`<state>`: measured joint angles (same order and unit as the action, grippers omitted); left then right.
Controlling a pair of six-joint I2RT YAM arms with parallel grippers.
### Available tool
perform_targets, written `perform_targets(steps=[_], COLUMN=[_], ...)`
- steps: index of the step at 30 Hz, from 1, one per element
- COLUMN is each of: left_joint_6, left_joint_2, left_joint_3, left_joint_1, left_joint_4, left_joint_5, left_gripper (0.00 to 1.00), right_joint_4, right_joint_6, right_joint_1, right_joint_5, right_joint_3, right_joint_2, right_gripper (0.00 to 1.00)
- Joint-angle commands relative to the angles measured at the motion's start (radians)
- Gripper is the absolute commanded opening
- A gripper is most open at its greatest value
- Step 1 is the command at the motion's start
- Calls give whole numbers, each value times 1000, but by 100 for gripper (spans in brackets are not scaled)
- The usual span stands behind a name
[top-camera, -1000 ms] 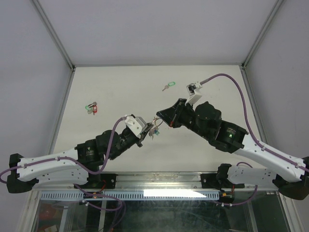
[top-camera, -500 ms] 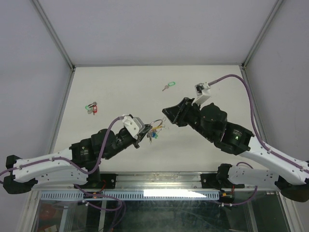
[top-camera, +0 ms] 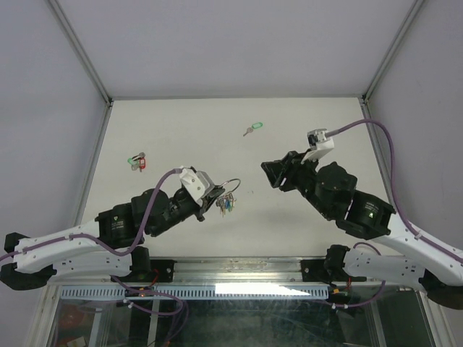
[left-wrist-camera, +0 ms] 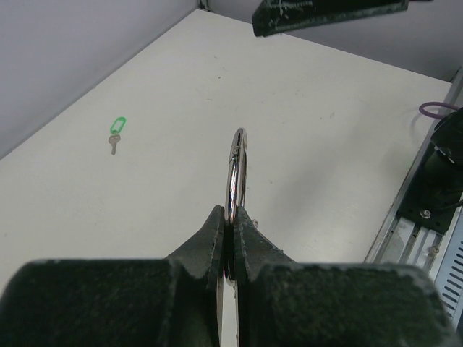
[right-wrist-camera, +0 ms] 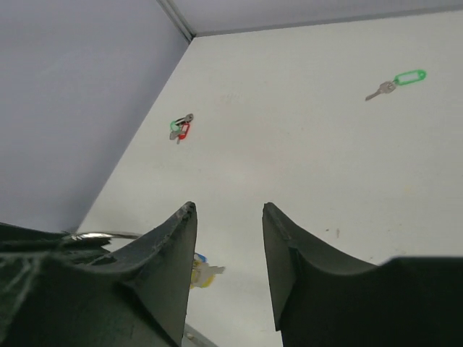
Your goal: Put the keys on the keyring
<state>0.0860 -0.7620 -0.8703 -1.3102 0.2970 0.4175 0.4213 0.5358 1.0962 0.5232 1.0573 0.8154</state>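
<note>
Keyring [left-wrist-camera: 235, 173] stands edge-on in the left wrist view, clenched upright between the fingers of the left end effector [left-wrist-camera: 230, 220], whose tips cover its lower arc and whatever hangs there. The overhead view fills that in: hanging tags [top-camera: 226, 205], blue among them, dangle just below the keyring, and the right wrist view catches a blue and a yellow one under it. The right end effector [right-wrist-camera: 228, 210] is released, fingers partly open, facing the keyring from its right and apart from it. Beyond the keyring, on the far side from the arm bases, a green-tagged key [top-camera: 252, 129] lies flat on the tabletop [top-camera: 181, 123], well apart. Well to the keyring's left lies a red-and-green cluster [top-camera: 136, 161] of tagged keys, seen only from overhead and from the right wrist. In the right wrist view a dark arm body hides the keyring's near end.
</note>
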Motion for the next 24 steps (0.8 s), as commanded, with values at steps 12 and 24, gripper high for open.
perform_targets(steps=[12, 24], left_joint_6=[-11, -5], left_joint_2=[27, -82], left_joint_3=[-178, -251], left_joint_1=[-2, 286], left_joint_4=[25, 27], left_joint_5=[-24, -367], left_gripper=[0, 0], right_joint_4=[-489, -554], right_joint_6=[-655, -819], right_joint_1=[-1, 3], right_joint_5=[-497, -674], right_joint_3=[-322, -362], right_joint_2=[-228, -168], right_gripper=[37, 28])
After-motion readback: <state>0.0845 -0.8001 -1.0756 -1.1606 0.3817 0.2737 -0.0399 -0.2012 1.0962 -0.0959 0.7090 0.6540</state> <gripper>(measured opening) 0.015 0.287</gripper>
